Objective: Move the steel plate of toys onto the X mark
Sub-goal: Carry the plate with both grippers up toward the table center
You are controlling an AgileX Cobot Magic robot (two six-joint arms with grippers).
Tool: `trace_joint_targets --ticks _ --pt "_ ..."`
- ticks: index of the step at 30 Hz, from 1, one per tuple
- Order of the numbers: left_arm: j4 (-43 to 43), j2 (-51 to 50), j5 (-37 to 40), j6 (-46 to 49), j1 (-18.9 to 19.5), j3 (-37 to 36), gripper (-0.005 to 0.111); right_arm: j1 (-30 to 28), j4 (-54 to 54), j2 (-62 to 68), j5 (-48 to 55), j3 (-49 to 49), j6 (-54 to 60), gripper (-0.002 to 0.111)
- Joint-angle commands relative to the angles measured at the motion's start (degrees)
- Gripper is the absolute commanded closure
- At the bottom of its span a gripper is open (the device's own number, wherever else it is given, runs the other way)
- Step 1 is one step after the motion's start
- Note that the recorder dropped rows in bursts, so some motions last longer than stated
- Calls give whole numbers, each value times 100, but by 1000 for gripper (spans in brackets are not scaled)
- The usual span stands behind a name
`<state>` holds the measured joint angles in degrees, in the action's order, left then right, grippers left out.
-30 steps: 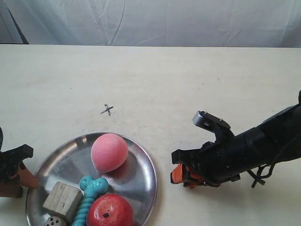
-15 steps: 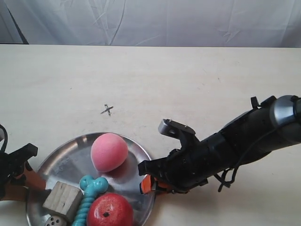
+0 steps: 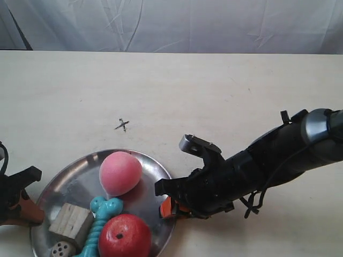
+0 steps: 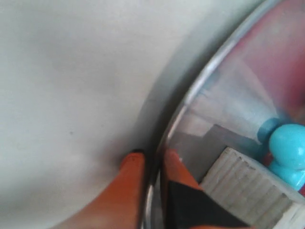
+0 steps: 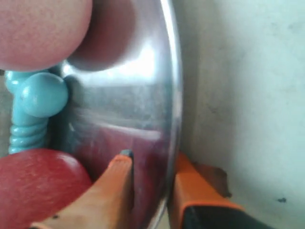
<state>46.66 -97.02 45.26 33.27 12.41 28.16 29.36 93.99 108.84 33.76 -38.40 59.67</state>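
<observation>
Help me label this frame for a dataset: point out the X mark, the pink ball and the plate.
X mark [image 3: 122, 125], exterior view, where its two lines cross.
pink ball [image 3: 120, 173], exterior view, middle of its upper face.
plate [image 3: 72, 183], exterior view, bare metal floor near the rim.

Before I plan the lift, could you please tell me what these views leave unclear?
The steel plate: near rim cut off by the exterior view's bottom edge.
The die: dots too small, partly cut off there.
The left gripper and right gripper: fingers straddle the rim; whether they clamp it is lost in wrist-view blur.
</observation>
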Motion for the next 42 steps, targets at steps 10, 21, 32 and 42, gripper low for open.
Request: trace_joint_targets --ticks 10,21,32,42 --pt "917 -65 317 625 0 136 107 69 -5 66 -144 -17 -15 108" --pt "1098 -65 656 476 0 971 107 -335 -1481 66 53 -823 -1418 108" --pt "1351 -721 545 219 -161 2323 107 -799 -2736 287 302 -2447 -2842 108" --pt "1053 -2081 589 -78 -738 4021 107 -952 -3701 1504 811 -4237 -4046 108"
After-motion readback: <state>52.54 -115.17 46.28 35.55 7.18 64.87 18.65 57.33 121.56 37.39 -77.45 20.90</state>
